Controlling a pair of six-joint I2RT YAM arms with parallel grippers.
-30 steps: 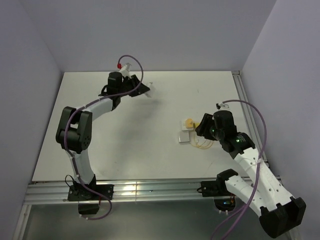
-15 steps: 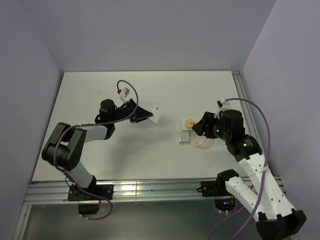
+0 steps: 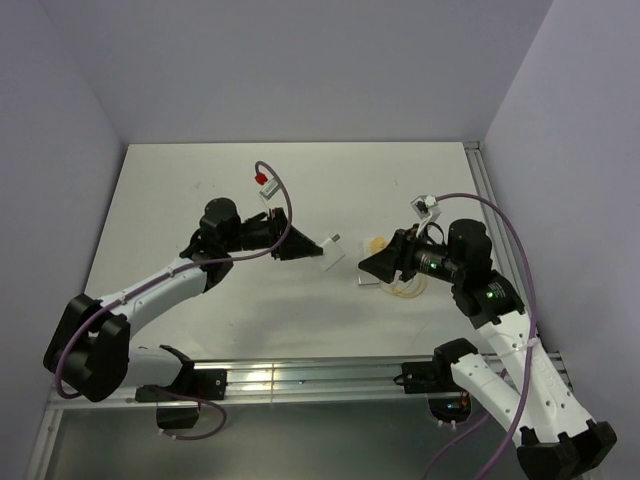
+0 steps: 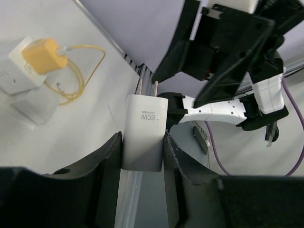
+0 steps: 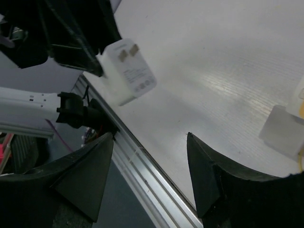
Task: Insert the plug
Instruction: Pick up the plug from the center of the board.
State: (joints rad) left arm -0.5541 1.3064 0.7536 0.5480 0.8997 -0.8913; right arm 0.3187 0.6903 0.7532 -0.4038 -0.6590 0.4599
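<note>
The left gripper [image 4: 142,156] clenches the white plug [image 4: 144,135] over the table [image 3: 180,200], prongs aimed toward the right arm, though the plug's base is buried between the fingers. Farther right, the right gripper [image 3: 372,265] hangs spread and empty, masking part of the white socket block [image 3: 366,277] beside a yellow charger [image 4: 45,54] and its looped cable [image 4: 83,66]. The right wrist view cuts the block off at the frame's edge.

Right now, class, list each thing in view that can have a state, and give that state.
white charger, held in the air, prongs bare, not inserted.
left gripper, shut on the white charger.
right gripper, open and empty.
yellow plug, touching the white block; whether seated, cannot tell.
</note>
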